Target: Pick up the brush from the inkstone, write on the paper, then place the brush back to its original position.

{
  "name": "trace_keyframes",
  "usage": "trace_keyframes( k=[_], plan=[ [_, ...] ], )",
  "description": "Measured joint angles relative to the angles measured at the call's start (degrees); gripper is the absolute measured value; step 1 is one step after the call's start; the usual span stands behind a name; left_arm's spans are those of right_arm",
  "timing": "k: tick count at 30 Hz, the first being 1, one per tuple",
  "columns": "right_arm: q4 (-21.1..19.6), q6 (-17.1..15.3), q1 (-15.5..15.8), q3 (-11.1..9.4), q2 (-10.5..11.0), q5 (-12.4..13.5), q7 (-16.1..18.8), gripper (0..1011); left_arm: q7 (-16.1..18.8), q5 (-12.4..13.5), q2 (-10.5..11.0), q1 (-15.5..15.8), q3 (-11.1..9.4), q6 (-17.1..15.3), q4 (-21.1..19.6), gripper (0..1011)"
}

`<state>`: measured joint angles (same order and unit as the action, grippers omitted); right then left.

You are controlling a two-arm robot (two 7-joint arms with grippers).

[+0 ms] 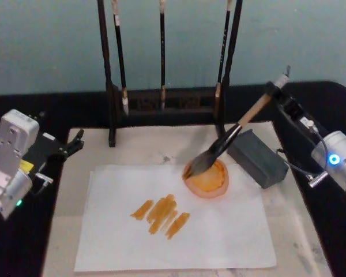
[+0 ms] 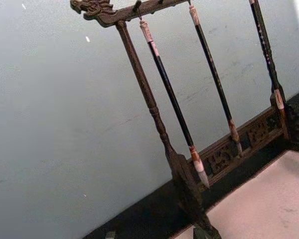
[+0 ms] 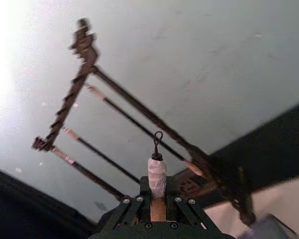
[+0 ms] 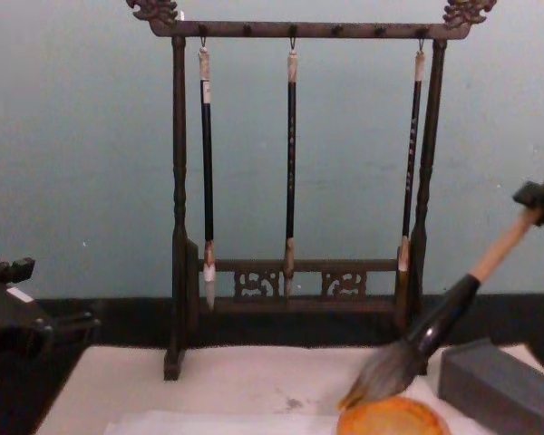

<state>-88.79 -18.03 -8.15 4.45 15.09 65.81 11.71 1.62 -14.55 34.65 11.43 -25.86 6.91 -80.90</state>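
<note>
**Brush clamped, tip at inkstone**

The right gripper (image 1: 275, 95), at the table's 2 o'clock, was closed on the brush (image 1: 228, 140) near its end cap and cut off at the chest view's edge. The brush slanted, hair pointing to 7 o'clock at the inkstone (image 1: 207, 180) rim; contact unclear. The head view showed orange strokes (image 1: 161, 214) on the paper (image 1: 230, 231). The left gripper (image 1: 75, 141) sat idle at 9 o'clock.
</note>
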Motion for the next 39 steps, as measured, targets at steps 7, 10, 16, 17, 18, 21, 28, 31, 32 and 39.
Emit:
trace_keyframes(
  k=[7, 10, 16, 17, 18, 21, 28, 31, 32, 39],
  plan=[
    [1.24, -0.17, 1.19, -1.08, -0.2, 2.9, -2.43, 186, 0.0, 0.0, 0.0, 0.0, 0.0, 0.0, 0.0, 1010],
    [2.16, -0.15, 1.26, -1.11, -0.12, 3.72, -2.9, 185, 0.0, 0.0, 0.0, 0.0, 0.0, 0.0, 0.0, 1010],
    [4.41, 0.29, 0.74, -1.28, -0.19, 5.39, -3.74, 185, 0.0, 0.0, 0.0, 0.0, 0.0, 0.0, 0.0, 1010],
    [4.73, 0.37, 0.57, -1.29, -0.21, 5.57, -3.87, 186, 0.0, 0.0, 0.0, 0.0, 0.0, 0.0, 0.0, 1010],
    [5.07, 0.49, 0.4, -1.29, -0.23, 5.72, -3.99, 185, 0.0, 0.0, 0.0, 0.0, 0.0, 0.0, 0.0, 1010],
    [6.57, 1.24, -0.42, -1.18, -0.33, 6.03, -4.4, 186, 0.0, 0.0, 0.0, 0.0, 0.0, 0.0, 0.0, 1010],
    [9.22, 2.63, -2.05, 0.06, -0.57, 6.11, -5.11, 185, 0.0, 0.0, 0.0, 0.0, 0.0, 0.0, 0.0, 1010],
    [9.92, 2.99, -2.51, 0.72, -0.59, 6.21, -5.37, 186, 0.0, 0.0, 0.0, 0.0, 0.0, 0.0, 0.0, 1009],
    [10.24, 3.15, -2.71, 1.04, -0.58, 6.27, -5.49, 185, 0.0, 0.0, 0.0, 0.0, 0.0, 0.0, 0.0, 1010],
    [11.78, 3.7, -3.7, 1.84, -0.4, 6.96, -6.29, 186, 0.0, 0.0, 0.0, 0.0, 0.0, 0.0, 0.0, 1010]
  ],
)
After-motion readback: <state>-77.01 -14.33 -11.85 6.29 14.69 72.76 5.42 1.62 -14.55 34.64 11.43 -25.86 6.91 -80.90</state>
